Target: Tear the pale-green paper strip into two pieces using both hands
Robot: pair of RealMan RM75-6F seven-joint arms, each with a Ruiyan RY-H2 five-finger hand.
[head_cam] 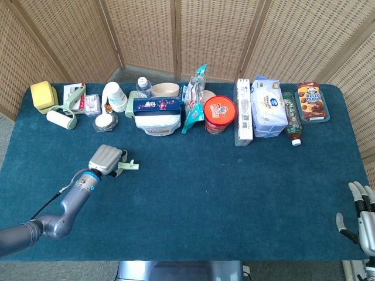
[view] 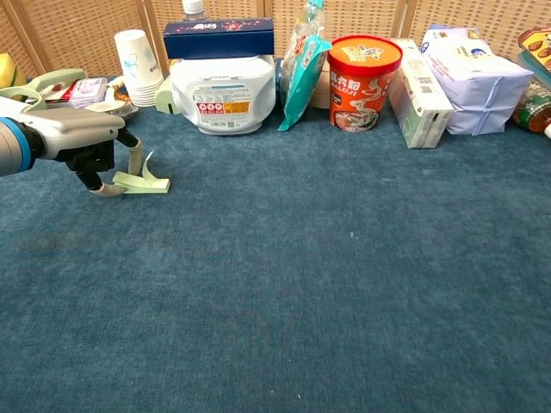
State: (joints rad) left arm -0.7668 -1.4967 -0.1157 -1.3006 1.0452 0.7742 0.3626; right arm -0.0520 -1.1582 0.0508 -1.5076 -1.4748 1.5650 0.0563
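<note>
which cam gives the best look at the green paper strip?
Chest view. The pale-green paper strip is nearer and larger there: it lies on the cloth with one end curled up, by the left hand's fingertips. Head view shows only a small pale sliver beside that hand.

One pale-green paper strip (head_cam: 129,167) at left of centre; two five-finger robot hands (head_cam: 106,160) (head_cam: 362,225), lower left and lower right; one red round noodle cup (head_cam: 219,115) up centre; two clear plastic bottles (head_cam: 142,86) (head_cam: 291,117) along the top row.
</note>
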